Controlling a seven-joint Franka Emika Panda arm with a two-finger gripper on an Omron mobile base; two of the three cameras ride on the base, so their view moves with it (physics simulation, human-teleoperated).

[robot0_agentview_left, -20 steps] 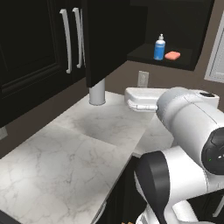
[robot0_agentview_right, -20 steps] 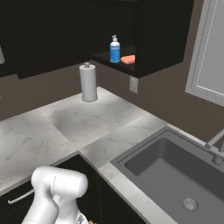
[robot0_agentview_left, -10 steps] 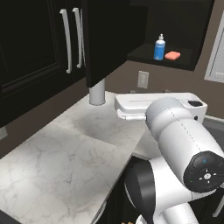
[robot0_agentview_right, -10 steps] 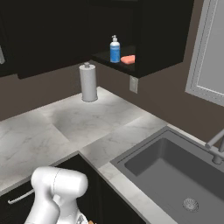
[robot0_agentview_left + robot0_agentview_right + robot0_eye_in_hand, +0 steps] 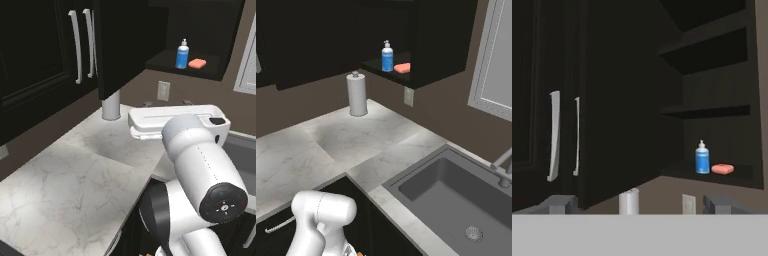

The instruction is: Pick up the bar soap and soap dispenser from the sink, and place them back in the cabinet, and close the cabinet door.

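Both task items already sit on the lowest cabinet (image 5: 712, 65) shelf: soap dispenser (image 5: 701, 158) upright, bar soap (image 5: 722, 169) lying flat just to its right, the two close but apart. Judgement: placing is finished, so only the door-closing step is left.

Cabinet door (image 5: 624, 110) stands swung out, its broad face seen at a slant in the centre of the hand view. That explains the hand's pose: it is raised and aimed at the door and open shelves, presumably lining up a push. Gripper (image 5: 639, 204) released, its fingers (image 5: 559, 204) spread wide at the lower corners of the hand view, nothing between them.

View differences:
- Hand view: two upper shelves above the soaps, plus silver bar handles (image 5: 554, 135) on the shut doors at left.
- Right base view: sink (image 5: 456, 195), lower right, basin bare except drain ring; faucet (image 5: 503, 167) at right edge. Paper towel roll (image 5: 357, 94) stands on the counter (image 5: 346, 140) below the shelf.
- Left base view: door (image 5: 120, 45) hides the upper part of the roll; arm's bulk fills lower right
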